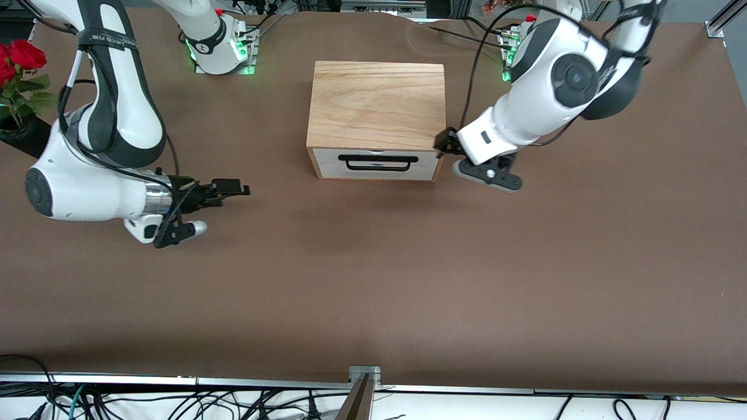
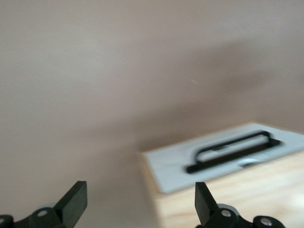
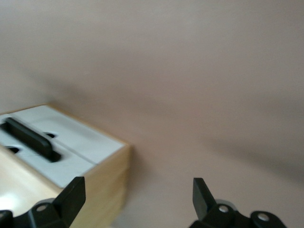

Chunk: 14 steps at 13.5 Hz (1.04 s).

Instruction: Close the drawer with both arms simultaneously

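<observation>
The light oak box [image 1: 376, 102] stands mid-table between the arms' bases. The drawer's white front [image 1: 376, 165] with its long black bar handle [image 1: 378, 162] faces the front camera and sits flush with the box. My left gripper [image 1: 445, 142] is open and empty, right beside the box's front corner at the left arm's end. Its wrist view shows the open fingers [image 2: 76, 199], the white front [image 2: 180, 166] and the handle [image 2: 232, 149]. My right gripper [image 1: 238, 188] is open and empty, high over the table toward the right arm's end, apart from the box. Its wrist view shows the box corner [image 3: 111, 175].
Red roses [image 1: 20, 61] in a dark vase stand at the right arm's end of the table. A metal bracket [image 1: 363, 376] and cables lie along the table's edge nearest the front camera. Brown tabletop [image 1: 373, 280] lies in front of the drawer.
</observation>
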### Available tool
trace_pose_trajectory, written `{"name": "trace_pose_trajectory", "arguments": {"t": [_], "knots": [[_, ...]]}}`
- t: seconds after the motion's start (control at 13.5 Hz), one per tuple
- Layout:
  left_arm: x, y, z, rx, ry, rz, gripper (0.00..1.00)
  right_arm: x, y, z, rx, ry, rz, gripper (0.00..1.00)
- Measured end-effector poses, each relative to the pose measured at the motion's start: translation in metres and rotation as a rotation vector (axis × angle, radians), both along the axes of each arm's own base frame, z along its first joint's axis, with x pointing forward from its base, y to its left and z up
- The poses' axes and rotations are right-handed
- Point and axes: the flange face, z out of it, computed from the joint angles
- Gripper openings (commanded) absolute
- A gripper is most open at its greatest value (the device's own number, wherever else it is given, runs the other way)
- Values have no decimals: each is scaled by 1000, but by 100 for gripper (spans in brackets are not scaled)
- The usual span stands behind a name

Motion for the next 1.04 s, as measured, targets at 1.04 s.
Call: {"name": "trace_pose_trajectory", "arguments": {"t": [1.04], "knots": [[6,264,81,178,0,164,100,-63,-52,194,-382,-149,8,100]]}}
